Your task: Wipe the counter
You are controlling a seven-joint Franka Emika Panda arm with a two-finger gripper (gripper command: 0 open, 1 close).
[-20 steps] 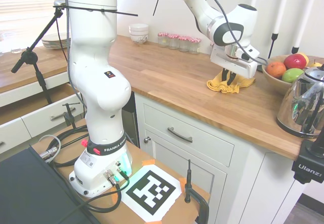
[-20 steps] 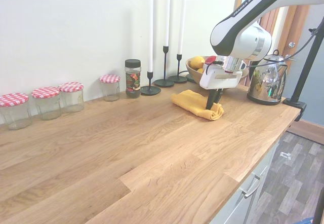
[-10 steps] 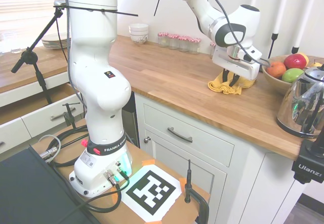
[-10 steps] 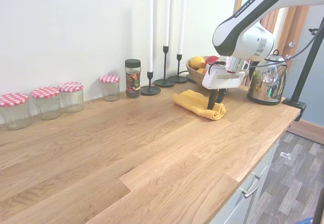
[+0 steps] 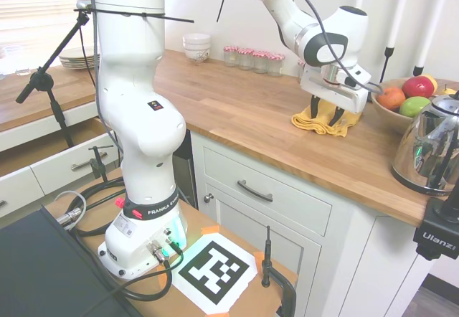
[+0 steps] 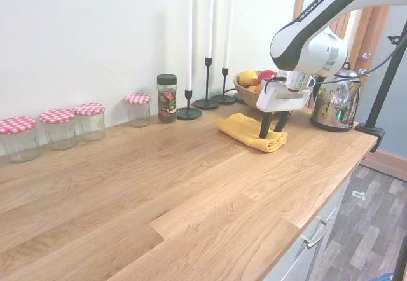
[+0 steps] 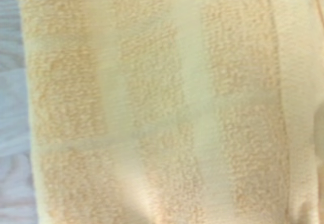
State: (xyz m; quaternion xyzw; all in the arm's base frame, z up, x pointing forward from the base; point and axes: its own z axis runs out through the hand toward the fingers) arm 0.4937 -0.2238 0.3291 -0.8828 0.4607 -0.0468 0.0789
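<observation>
Your gripper stands with jaws spread wide, tips down on the yellow cloth (nothing clamped), which lies on the counter beside the fruit bowl. The wrist view shows only blurred cloth.

The counter is smooth, satin-finished wood strips. The yellow towel is rough, looped terry cloth. The kettle is mirror-glossy metal.

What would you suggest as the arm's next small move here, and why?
Probably close the hand on the yellow cloth. The fingers stand open, spread over the near end of the cloth, which lies flat on the counter by the fruit bowl. No wiping can start until the cloth is gripped or pressed down.
</observation>
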